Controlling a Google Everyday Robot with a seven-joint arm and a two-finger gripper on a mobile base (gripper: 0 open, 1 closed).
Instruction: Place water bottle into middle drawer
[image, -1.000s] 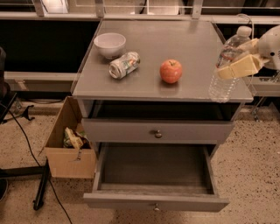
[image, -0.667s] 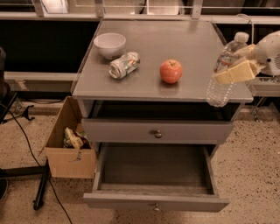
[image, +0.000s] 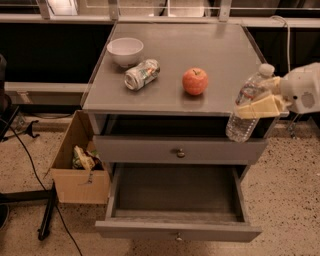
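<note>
At the right near corner of the counter (image: 200, 45), the gripper (image: 261, 106) holds the water bottle (image: 240, 126) tilted, jaws clamped around its middle. The bottle hangs off the counter edge, over the right end of the closed middle drawer (image: 175, 231).

Water bottle (image: 239, 126): clear ribbed plastic, white cap, red-white label, tilted with cap up-right, held in air at cabinet (image: 220, 55) front-right corner, gripper (image: 258, 101) clamped round its middle. Middle drawer (image: 150, 230): grey, round knob, closed, below-left of bottle.
</note>
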